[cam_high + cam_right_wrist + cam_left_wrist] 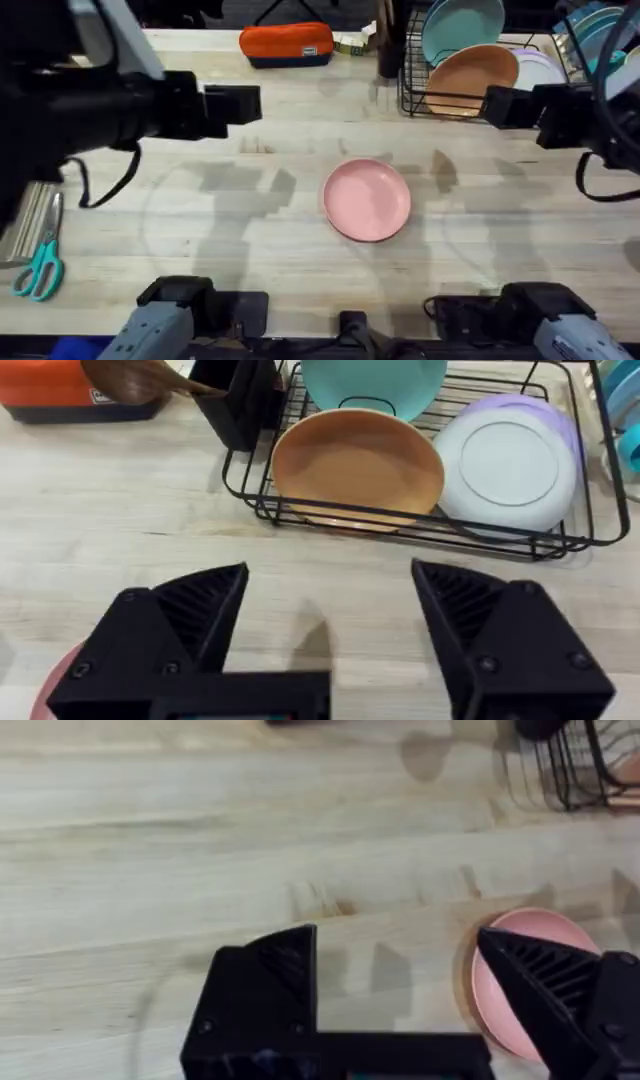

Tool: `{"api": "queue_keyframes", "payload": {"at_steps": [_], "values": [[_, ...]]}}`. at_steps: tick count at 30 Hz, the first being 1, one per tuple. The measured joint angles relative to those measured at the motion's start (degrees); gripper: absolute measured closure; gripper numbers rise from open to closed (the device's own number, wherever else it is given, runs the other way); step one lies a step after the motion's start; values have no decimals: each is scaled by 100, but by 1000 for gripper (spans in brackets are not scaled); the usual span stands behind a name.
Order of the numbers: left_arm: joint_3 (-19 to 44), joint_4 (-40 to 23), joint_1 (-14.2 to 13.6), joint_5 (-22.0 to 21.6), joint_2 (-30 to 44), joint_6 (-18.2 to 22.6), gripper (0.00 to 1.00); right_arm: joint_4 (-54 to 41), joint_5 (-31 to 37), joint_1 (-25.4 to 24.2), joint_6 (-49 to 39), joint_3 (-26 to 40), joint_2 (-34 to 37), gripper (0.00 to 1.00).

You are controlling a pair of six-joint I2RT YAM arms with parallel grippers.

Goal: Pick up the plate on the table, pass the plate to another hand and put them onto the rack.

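Black fingers of the left gripper [400,985] stand wide apart and empty, up left of the plate [367,199]. Pale pink, the plate lies flat on the table [250,240]. Up right of it, the right gripper [325,625] gapes wide, empty, just before the rack [400,520].

Your two arms are pale grey and black along their upper links, with pale grey housings at the bases near the table's front edge. A thin black cable loops loose off each arm — one under the left, one beside the right. The left gripper [400,990] and the right gripper [330,622] look alike: blocky matte-black fingers with ribbed inner faces and small round screw heads — or perhaps recesses — in the flat outer bodies.
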Motion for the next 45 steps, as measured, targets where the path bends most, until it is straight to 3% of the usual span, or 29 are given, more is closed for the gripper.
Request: {"api": "queue_keyframes", "payload": {"at_steps": [5,8,21,30,45], "values": [[0,-40,-21,287,575,-2,6,-5,-1,0,0,0,0,5],[0,-38,-188,368,905,-20,5,-5,-1,0,0,0,2,6],[0,-35,-1642,471,1869,-24,5,-7,-1,0,0,0,0,5],[0,403,-2324,467,2516,-24,5,-7,0,0,0,0,0,5],[0,669,-2760,290,3696,-24,5,-7,1,0,-4,0,0,5]]}}
